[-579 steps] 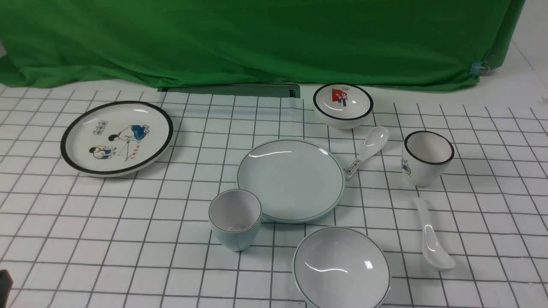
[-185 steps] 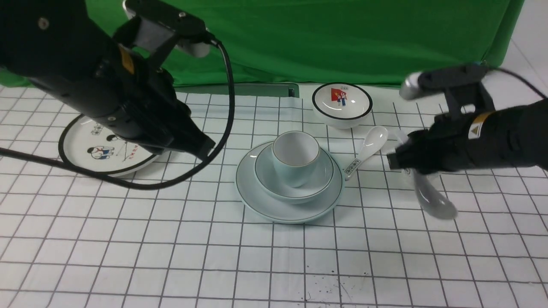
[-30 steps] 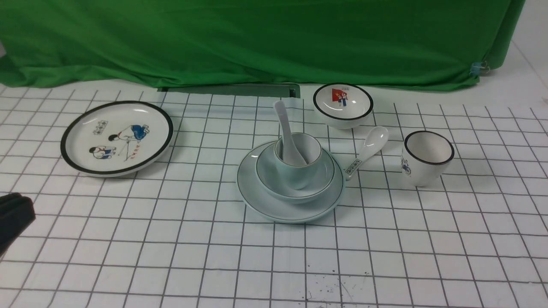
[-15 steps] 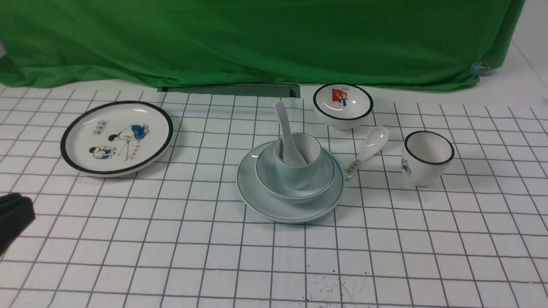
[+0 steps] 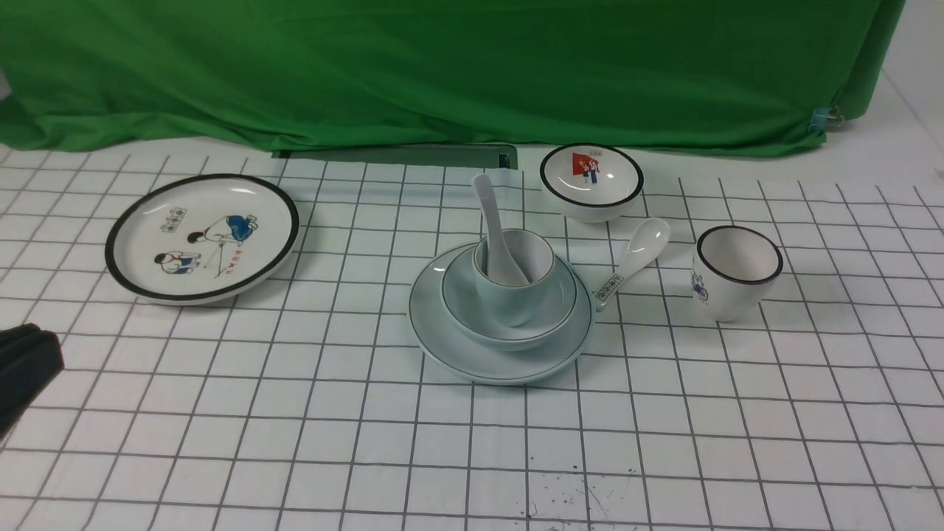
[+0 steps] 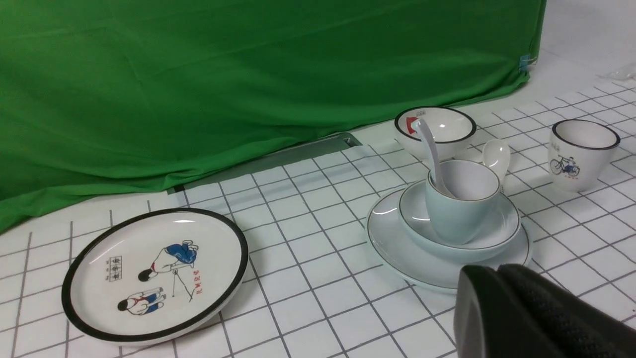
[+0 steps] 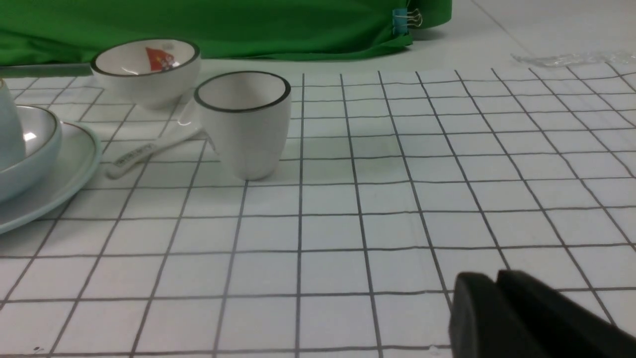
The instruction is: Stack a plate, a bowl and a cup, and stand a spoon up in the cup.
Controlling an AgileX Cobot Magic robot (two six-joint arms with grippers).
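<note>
The pale blue-green plate (image 5: 472,354) lies at the table's middle. The plain bowl (image 5: 549,313) sits on it, the pale cup (image 5: 520,295) stands in the bowl, and the plain white spoon (image 5: 490,214) stands in the cup, handle leaning back left. The stack also shows in the left wrist view: plate (image 6: 397,248), bowl (image 6: 502,228), cup (image 6: 457,214), spoon (image 6: 430,144). My left gripper (image 5: 29,354) is at the front left edge, shut and empty (image 6: 497,271). My right gripper (image 7: 494,278) is shut and empty, low over the table right of the stack, out of the front view.
A black-rimmed cartoon plate (image 5: 203,236) lies at the back left. A black-rimmed picture bowl (image 5: 590,181), a patterned-handle spoon (image 5: 634,258) and a white black-rimmed cup (image 5: 736,271) stand behind and right of the stack. A green cloth (image 5: 442,66) covers the back.
Since 6.2 s ago the spoon went into the cup and both arms drew back. In the last second the left gripper shifted slightly; nothing else moved.
</note>
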